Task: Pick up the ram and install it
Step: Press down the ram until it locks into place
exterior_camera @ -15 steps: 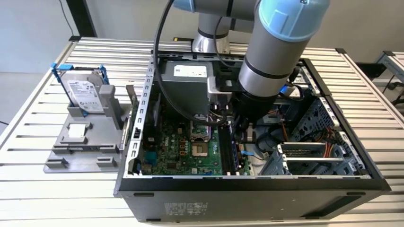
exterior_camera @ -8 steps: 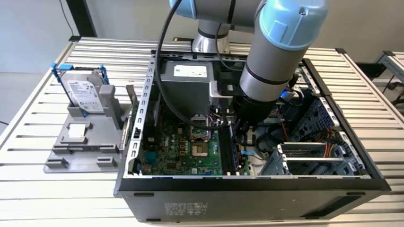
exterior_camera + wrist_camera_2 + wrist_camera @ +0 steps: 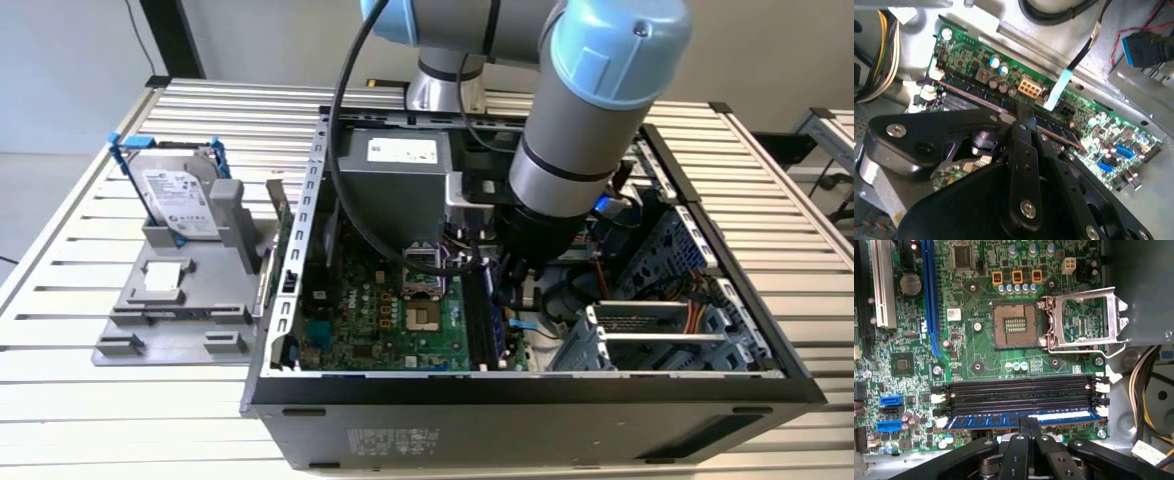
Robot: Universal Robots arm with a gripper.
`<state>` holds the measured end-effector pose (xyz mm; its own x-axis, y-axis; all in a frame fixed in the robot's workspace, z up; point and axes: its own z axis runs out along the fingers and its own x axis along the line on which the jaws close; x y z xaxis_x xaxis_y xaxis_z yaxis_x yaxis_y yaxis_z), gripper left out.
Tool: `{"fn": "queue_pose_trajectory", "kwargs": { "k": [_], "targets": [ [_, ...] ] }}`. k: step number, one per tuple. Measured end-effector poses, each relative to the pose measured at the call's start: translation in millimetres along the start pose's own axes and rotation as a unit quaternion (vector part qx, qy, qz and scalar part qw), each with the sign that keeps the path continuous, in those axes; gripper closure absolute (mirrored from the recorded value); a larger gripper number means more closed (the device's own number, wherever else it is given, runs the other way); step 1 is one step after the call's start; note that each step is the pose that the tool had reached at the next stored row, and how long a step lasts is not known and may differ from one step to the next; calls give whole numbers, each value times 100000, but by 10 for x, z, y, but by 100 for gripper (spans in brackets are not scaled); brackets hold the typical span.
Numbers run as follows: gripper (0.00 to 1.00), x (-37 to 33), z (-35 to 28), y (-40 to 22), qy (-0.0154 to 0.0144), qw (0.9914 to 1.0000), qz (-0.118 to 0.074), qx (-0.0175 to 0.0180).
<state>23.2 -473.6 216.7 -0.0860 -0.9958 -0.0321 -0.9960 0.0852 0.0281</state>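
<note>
Ram (image 3: 1024,418) | in the slot farthest from the processor socket (image 3: 1015,326) | our gripper (image 3: 1029,426) pinches it to seat it.

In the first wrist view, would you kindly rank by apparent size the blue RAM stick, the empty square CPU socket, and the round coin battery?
Largest to smallest, as they appear:
1. Blue RAM stick, longest, lying along the memory slots
2. Empty square CPU socket
3. Round coin battery

The board (image 3: 979,355) is green, its slots (image 3: 1019,392) black. The ram (image 3: 1019,419) shows blue with a white label. The hand (image 3: 1029,432) is black. The arm (image 3: 587,110) is grey with pale blue caps. The drive (image 3: 180,195) is silver in blue rails.
</note>
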Motion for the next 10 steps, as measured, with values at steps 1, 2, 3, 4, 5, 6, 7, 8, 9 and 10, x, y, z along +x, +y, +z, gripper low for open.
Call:
{"fn": "queue_pose_trajectory", "kwargs": {
  "k": [1,2,3,4,5,6,7,8,9,10],
  "targets": [
    [100,-6,-13,0,6,100000,10,-12],
    [100,1,-16,1,-205,100000,10,4],
    [100,4,-22,1,-319,99999,7,14],
    [100,4,-34,2,-370,99999,3,16],
    [100,5,-48,1,-425,99999,-4,5],
    [100,6,-62,1,-452,99999,-4,2],
    [100,7,-88,1,-376,99999,-14,-21],
    [100,6,-137,3,-323,99999,-7,-62],
    [100,5,-181,4,-335,99999,-2,-65],
    [100,3,-226,6,-339,99999,1,-67]
  ]
}}
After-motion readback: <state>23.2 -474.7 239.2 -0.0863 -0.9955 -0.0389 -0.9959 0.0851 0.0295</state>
